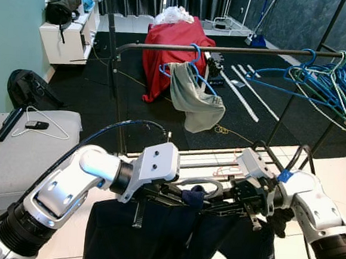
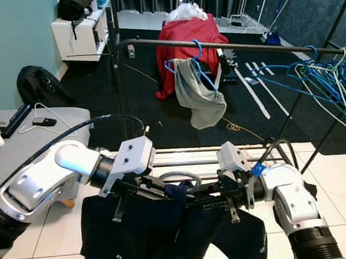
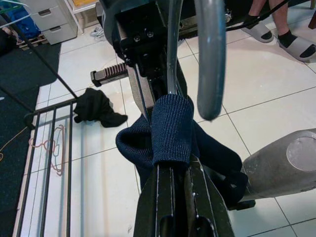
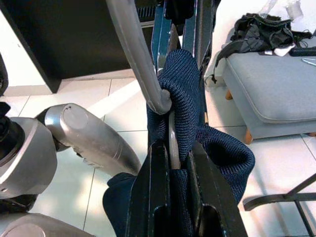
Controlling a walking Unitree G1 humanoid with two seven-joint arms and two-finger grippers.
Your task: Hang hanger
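Holding grey hanger (image 1: 207, 186) with dark navy garment (image 1: 177, 232) between both arms below clothes rail (image 1: 227, 50) | left gripper (image 3: 170, 148) clenched on hanger and collar | right gripper (image 4: 173, 153) clenched likewise | rail's right end: blue hangers (image 1: 326, 81) | rail's middle: grey cloth (image 1: 193, 98).

Head eyes look down — wrist cameras close along jaws.
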